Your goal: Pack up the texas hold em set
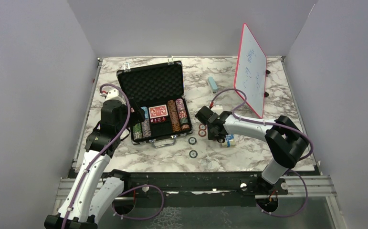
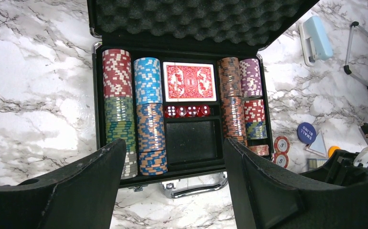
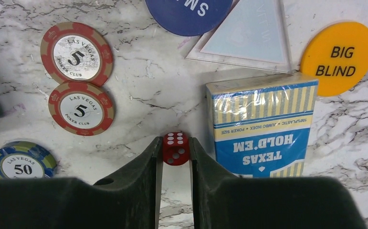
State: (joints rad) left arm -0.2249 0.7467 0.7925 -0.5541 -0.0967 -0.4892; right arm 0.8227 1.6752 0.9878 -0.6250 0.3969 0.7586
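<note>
The black briefcase (image 1: 152,85) lies open with its foam lid up. In the left wrist view its tray (image 2: 97,95) holds rows of striped chips (image 2: 149,114), a red card deck (image 2: 190,82) and several red dice (image 2: 186,111); one compartment (image 2: 193,140) is bare. My left gripper (image 2: 172,191) is open and empty above the case's left side, and it also shows in the top view (image 1: 135,113). My right gripper (image 3: 175,145) is shut on a red die (image 3: 175,148) at the table, beside the blue card deck (image 3: 263,124).
Loose on the marble by the right gripper are two "5" chips (image 3: 77,53), a "50" chip (image 3: 23,162), a blue button (image 3: 189,12), an orange "BIG BLIND" button (image 3: 338,57) and a clear triangle (image 3: 248,36). The red-framed whiteboard (image 1: 251,69) and a pale blue block (image 1: 213,85) stand behind.
</note>
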